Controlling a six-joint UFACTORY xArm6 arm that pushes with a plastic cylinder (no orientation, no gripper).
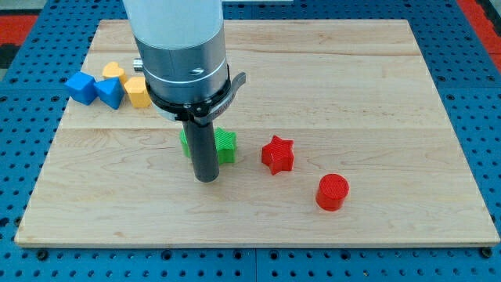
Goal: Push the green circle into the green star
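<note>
My tip [206, 179] rests on the wooden board [352, 94] just below the green blocks, at the view's middle left. Green pieces show on both sides of the rod: one part to its right [225, 145] and a sliver to its left [185, 141]. The rod hides most of them, so I cannot tell which is the green circle and which the green star, or whether they touch. The tip sits at their lower edge, close to or touching them.
A red star [277, 154] lies to the right of the green blocks. A red circle [333, 191] lies further to the lower right. At the upper left are two blue blocks [81, 86] [110, 92] and two yellow blocks [114, 72] [138, 92].
</note>
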